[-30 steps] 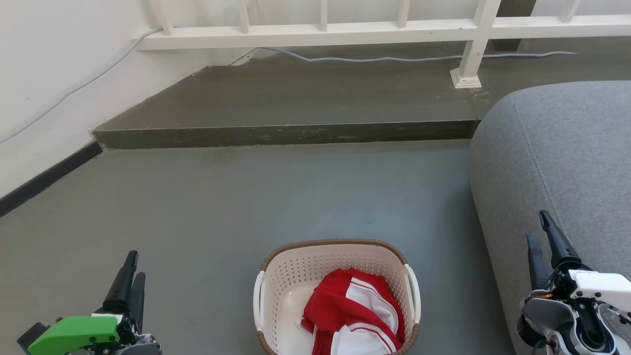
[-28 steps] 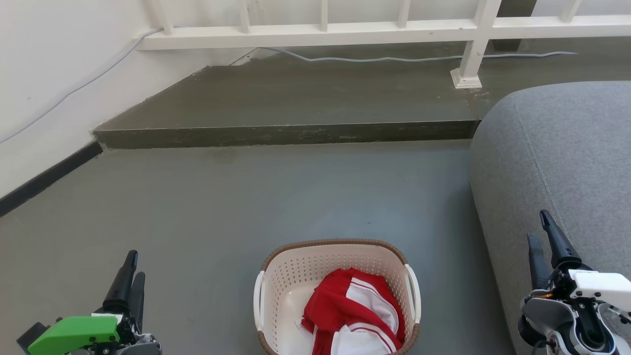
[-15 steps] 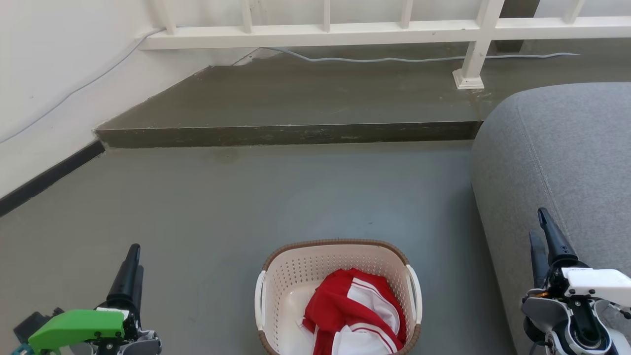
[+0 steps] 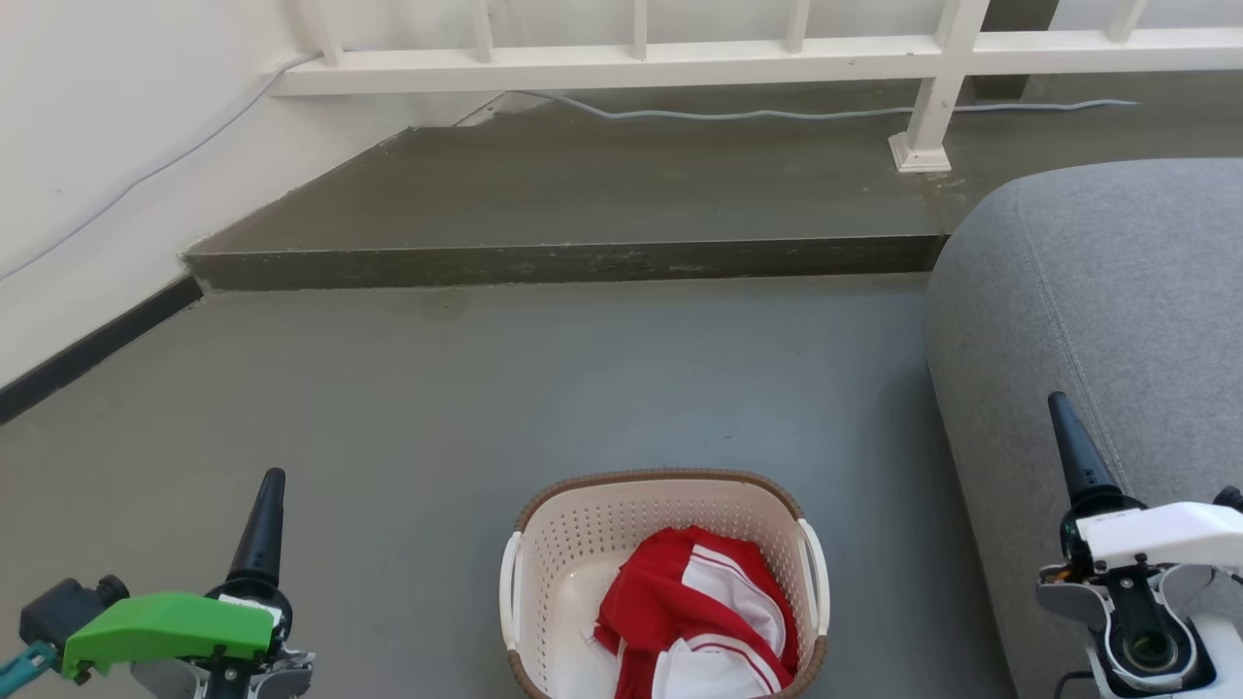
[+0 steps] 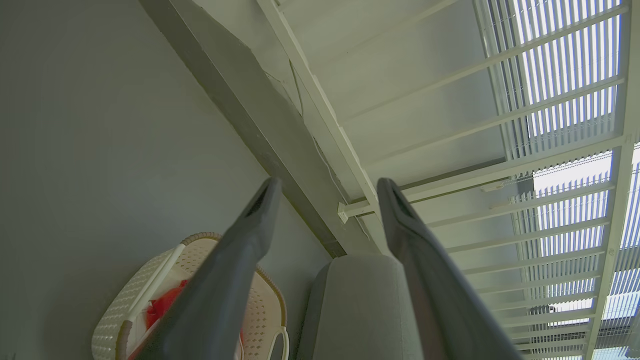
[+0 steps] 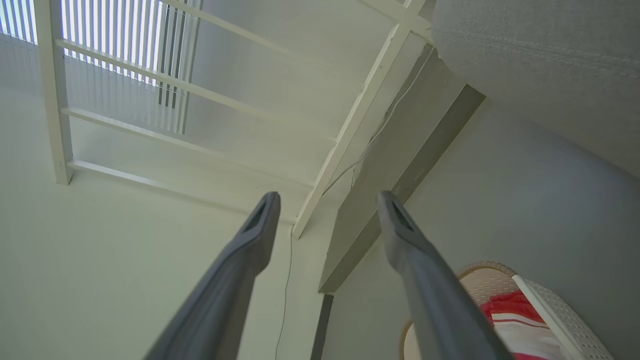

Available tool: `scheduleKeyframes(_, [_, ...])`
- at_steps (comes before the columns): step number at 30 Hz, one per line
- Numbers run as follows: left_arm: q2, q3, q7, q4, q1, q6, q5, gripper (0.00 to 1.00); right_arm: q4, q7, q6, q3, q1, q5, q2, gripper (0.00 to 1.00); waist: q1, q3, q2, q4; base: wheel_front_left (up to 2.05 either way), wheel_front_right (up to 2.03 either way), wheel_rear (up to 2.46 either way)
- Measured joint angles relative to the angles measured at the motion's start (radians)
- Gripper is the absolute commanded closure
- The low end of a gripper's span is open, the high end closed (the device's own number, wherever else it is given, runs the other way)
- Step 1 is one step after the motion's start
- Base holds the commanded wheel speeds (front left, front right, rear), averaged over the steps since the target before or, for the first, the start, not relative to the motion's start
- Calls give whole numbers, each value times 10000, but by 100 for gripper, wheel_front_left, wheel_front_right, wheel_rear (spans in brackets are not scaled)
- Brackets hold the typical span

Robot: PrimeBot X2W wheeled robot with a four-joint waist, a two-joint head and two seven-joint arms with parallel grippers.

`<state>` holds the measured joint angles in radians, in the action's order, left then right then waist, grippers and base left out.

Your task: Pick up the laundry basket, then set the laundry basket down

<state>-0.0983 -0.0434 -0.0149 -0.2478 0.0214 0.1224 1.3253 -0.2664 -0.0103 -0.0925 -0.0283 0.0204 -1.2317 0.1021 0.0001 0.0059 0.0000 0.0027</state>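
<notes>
The laundry basket (image 4: 583, 529) stands on the grey floor at the bottom centre of the head view. It is cream, perforated, with a brown rim and white side handles. A red and white garment (image 4: 694, 612) lies in it. My left gripper (image 4: 273, 478) hangs to its left, well apart from it, and my right gripper (image 4: 1056, 401) hangs to its right, in front of the sofa. In the left wrist view the left gripper (image 5: 328, 184) is open and empty, with the basket (image 5: 125, 310) below. In the right wrist view the right gripper (image 6: 327, 196) is open and empty, beside the basket (image 6: 555, 310).
A grey sofa (image 4: 1117, 291) fills the right side, close to the right arm. A raised concrete step (image 4: 563, 262) crosses the floor ahead, with a white railing (image 4: 680, 63) and a loose cable (image 4: 757, 116) behind it. A white wall (image 4: 97, 146) runs along the left.
Both wrists have rolled, so each gripper's two fingers now line up as one in the head view. Both fingertips sit slightly higher. The basket has not moved.
</notes>
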Motion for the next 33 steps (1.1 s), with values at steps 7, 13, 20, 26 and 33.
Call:
scheduleKeyframes(7, [-247, -343, -226, 128, 235, -127, -1323, 0, 228, -257, 320, 265, 134, 1319, 52, 0, 0, 23, 0, -24, 0, 0, 0])
scheduleKeyframes(13, [-447, -662, -449, 320, 261, -349, -2512, 0, 307, -445, 510, 650, 133, 2481, 222, 0, 0, 38, 0, -41, 0, 0, 0])
scheduleKeyframes(20, [-472, -1032, -646, 533, 359, -449, -3651, 0, 341, -662, 696, 1016, 131, 3591, 299, 0, 0, 52, 0, -53, 0, 0, 0])
scheduleKeyframes(26, [-510, -1390, -838, 692, 415, -571, -4667, 0, 355, -836, 859, 1367, 130, 4694, 397, 0, 0, 77, 0, -62, 0, 0, 0])
scheduleKeyframes(33, [-518, -1801, -1070, 709, 416, -706, -5624, 0, 353, -1091, 1032, 1676, 128, 5823, 502, 0, 0, 87, 0, -77, 0, 0, 0])
